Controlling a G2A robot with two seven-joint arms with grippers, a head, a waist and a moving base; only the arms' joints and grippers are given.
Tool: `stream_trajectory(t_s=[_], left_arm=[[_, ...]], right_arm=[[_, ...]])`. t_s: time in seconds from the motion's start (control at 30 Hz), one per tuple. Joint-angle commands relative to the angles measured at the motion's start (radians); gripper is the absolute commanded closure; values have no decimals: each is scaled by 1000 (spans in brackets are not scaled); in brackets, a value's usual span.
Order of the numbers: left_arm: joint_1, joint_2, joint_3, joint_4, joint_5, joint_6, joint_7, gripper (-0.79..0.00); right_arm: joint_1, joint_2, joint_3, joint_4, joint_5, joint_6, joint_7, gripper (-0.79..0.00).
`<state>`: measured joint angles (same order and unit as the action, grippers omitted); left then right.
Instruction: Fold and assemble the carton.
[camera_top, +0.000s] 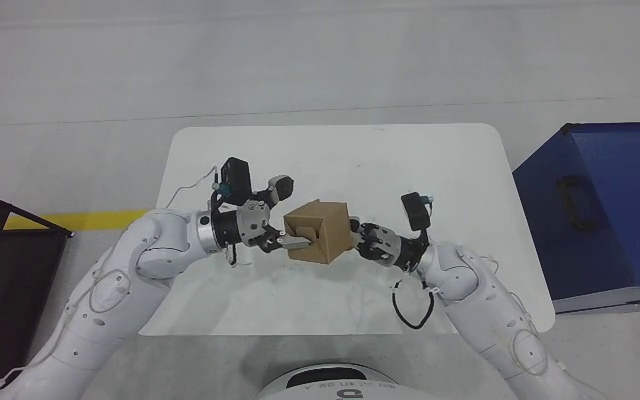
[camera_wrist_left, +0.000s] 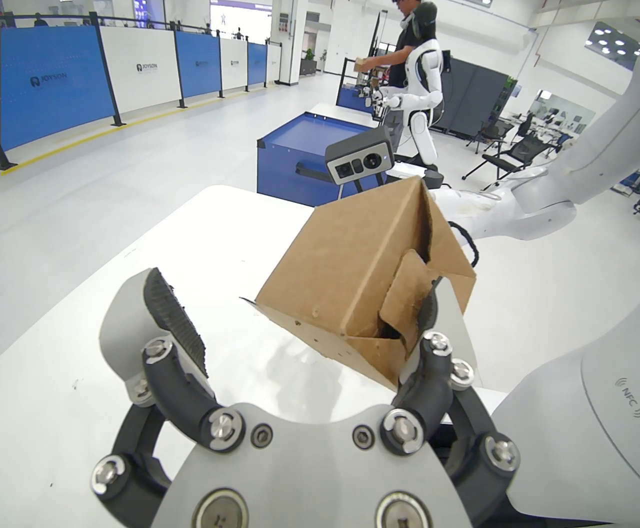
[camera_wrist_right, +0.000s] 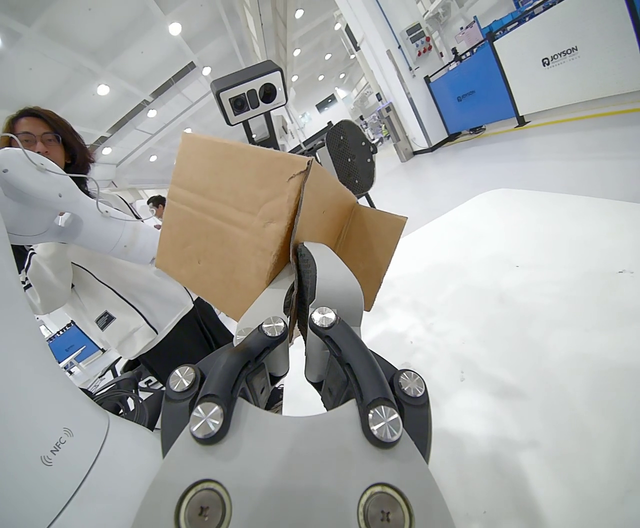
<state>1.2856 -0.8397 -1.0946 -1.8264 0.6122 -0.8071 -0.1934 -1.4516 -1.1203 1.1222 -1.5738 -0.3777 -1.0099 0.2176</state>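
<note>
my right claw (camera_wrist_right: 299, 272) is pinched shut on a flap edge of the carton (camera_top: 318, 230). my left claw (camera_wrist_left: 300, 315) is spread wide: one finger (camera_wrist_left: 452, 325) sits against the folded end flaps, the other in free air. carton is tilted, part-closed, between both claws over mid bench (camera_top: 420, 165).

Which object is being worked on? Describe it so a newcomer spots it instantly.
Look at the middle of the white table. There a carton is held tilted between the left gripper and the right gripper, which is shut on its edge. It is plain brown cardboard among white and grey surroundings.
</note>
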Motion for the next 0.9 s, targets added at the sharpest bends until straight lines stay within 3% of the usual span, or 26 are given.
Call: stream_trajectory(t_s=[0.0,0.87], left_arm=[[5,0,-7,-2,-3,-2,-5,-785],[1,-16,-9,-61,40,139,-162,-785]], right_arm=[[1,0,0,2,2,0,-2,0],[11,-2,-11,13,-29,13,-24,0]])
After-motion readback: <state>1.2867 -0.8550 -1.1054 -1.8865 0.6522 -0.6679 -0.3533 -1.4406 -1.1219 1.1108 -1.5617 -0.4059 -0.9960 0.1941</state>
